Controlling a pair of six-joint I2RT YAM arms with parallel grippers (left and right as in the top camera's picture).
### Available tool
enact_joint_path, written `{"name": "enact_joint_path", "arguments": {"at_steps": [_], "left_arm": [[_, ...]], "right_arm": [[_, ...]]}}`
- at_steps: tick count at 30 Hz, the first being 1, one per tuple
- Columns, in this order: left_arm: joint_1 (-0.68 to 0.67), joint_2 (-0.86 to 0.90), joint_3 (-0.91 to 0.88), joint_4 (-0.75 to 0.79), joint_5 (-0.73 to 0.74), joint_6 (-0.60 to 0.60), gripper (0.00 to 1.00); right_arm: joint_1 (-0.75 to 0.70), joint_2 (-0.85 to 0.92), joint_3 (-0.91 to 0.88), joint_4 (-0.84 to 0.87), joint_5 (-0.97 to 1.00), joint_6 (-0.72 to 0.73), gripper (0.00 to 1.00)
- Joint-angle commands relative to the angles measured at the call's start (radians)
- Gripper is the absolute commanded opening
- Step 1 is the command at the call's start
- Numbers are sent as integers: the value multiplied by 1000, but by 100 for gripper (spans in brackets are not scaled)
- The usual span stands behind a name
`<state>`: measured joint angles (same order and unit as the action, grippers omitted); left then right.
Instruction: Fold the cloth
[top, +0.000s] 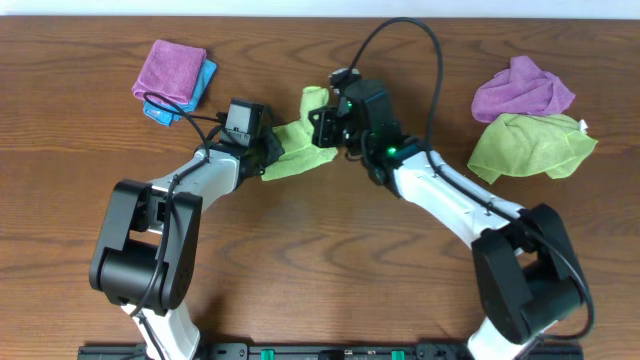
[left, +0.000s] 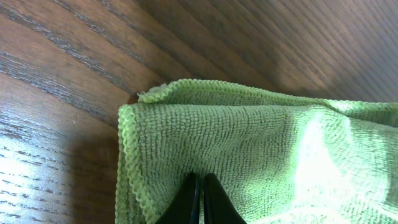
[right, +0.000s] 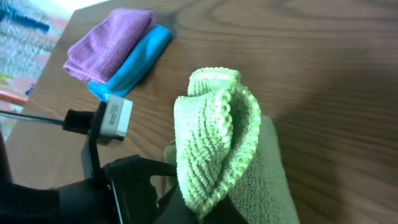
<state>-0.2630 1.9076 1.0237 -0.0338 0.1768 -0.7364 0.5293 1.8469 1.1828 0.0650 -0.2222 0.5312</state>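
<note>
- Lime yellow-green microfibre cloth (top: 303, 150) sits mid-table, bunched up between the two arms.
- Left gripper (top: 270, 158) is pinched tight on the cloth's lower-left end. Its wrist view shows black fingertips (left: 194, 193) pressed together over a doubled hem.
- Right gripper (top: 338, 138) is clamped on the opposite end, and a corner stands up in a curled fold right in front of its camera.
- Underneath is a dark brown wood-grain table (top: 320, 260), with a pale strip showing beyond its far edge.
- Far left, a folded purple cloth (top: 168, 68) rests on a folded blue cloth (top: 200, 88), well apart from the action.
- Far right, a crumpled purple cloth (top: 522, 88) touches a duller green cloth (top: 530, 148) with a small white tag (top: 584, 126).
- A black cable (top: 425, 45) loops up from the right arm, above the wood.
</note>
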Motion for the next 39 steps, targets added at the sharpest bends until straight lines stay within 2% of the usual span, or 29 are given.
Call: {"name": "enact_joint_path", "arguments": {"at_steps": [1, 9, 23, 26, 28, 31, 39], "left_arm": [[1, 14, 24, -4, 1, -4, 6], [2, -24, 27, -38, 8, 8, 6], [60, -248, 27, -150, -31, 43, 6], [90, -298, 27, -169, -34, 61, 6], [108, -322, 27, -184, -45, 61, 6], [138, -356, 27, -207, -56, 69, 6], [171, -378, 27, -224, -57, 71, 6]], "right_arm": [[26, 63, 30, -5, 31, -33, 1], [80, 161, 87, -5, 32, -69, 1], [119, 183, 89, -5, 65, -114, 1], [124, 193, 89, 6, 65, -114, 6], [127, 194, 89, 16, 65, -114, 17], [143, 194, 89, 55, 51, -114, 26], [164, 194, 120, 63, -44, -113, 35]]}}
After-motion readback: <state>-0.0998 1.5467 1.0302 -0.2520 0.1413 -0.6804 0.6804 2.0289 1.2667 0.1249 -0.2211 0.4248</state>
